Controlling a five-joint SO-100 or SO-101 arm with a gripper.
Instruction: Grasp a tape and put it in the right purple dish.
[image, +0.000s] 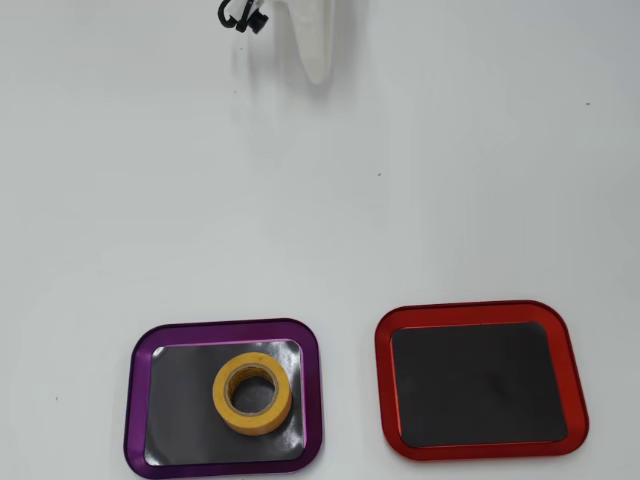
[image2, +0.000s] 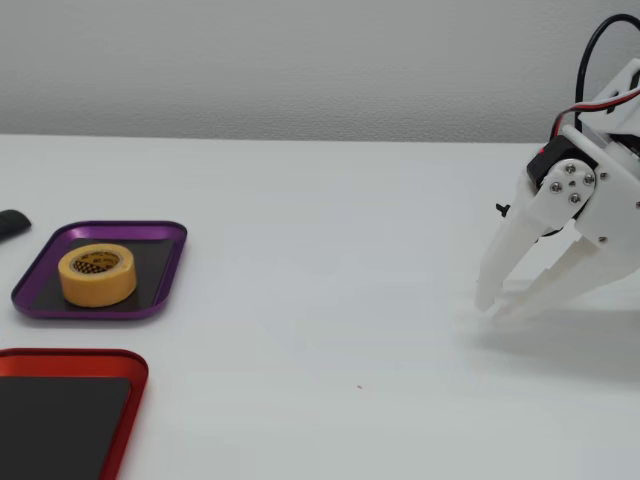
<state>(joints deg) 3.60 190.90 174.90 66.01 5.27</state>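
Note:
The yellow tape roll (image: 251, 392) lies flat inside the purple-rimmed dish (image: 136, 400), near its middle. In the fixed view the tape (image2: 96, 274) sits in the same dish (image2: 163, 285) at the left. My white gripper (image2: 493, 308) is far from it at the right, its fingertips drawn together, pointing down and resting at the table surface, holding nothing. In the overhead view only the gripper's tip (image: 318, 72) shows, at the top edge.
A red-rimmed tray (image: 382, 385) with a dark base sits empty beside the purple dish; in the fixed view it lies at the bottom left (image2: 120, 358). A small black object (image2: 10, 224) lies at the left edge. The table is white.

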